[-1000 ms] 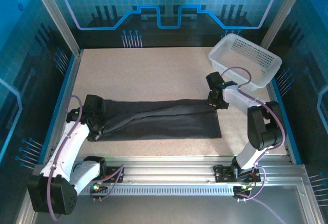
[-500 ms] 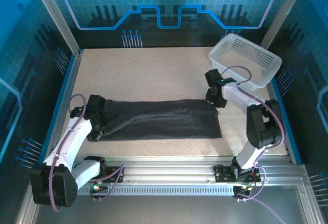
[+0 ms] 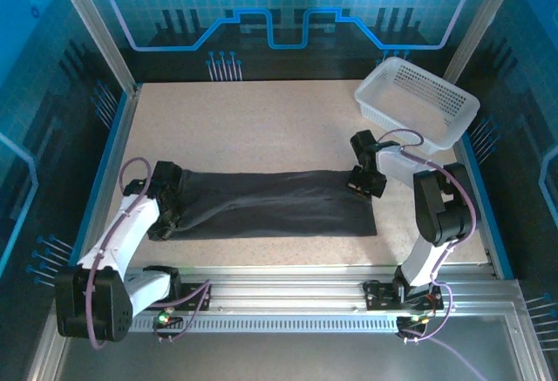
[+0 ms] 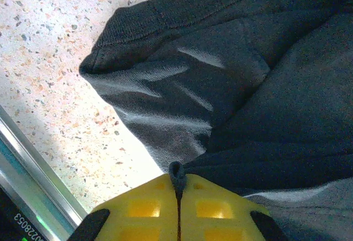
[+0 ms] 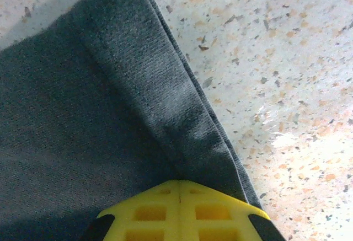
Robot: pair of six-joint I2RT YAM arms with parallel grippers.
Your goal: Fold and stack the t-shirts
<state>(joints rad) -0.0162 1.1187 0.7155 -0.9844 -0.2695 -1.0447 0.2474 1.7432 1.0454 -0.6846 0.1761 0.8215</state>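
The dark t-shirt (image 3: 270,205) lies on the worktop (image 3: 261,119) as one long, low band that runs from the left arm to the right arm. The left end effector (image 3: 166,211) is at the left end of it. In the left wrist view its yellow fingers (image 4: 149,208) are pressed together with a small bit of cloth pinched between them. The right end effector (image 3: 364,182) is at the far right corner. In the right wrist view its fingers (image 5: 149,210) are pressed together too, and the thick hem runs in under them, so it looks like it is pinching the hem.

What could go wrong? Each side holds only a little cloth. If one arm pulls harder than the other, the cloth could slip out and that end would drop in a heap. If the arms lift unevenly, the fold could come out crooked or bunched. The right arm is also near the white basket (image 3: 417,102) and could bump it if it swings back.

One second ago a raised, twisted ridge ran across the t-shirt from left to right. Now that ridge is lower and the cloth looks flatter, with a straighter top edge. The right end effector has come down a little toward the near edge.
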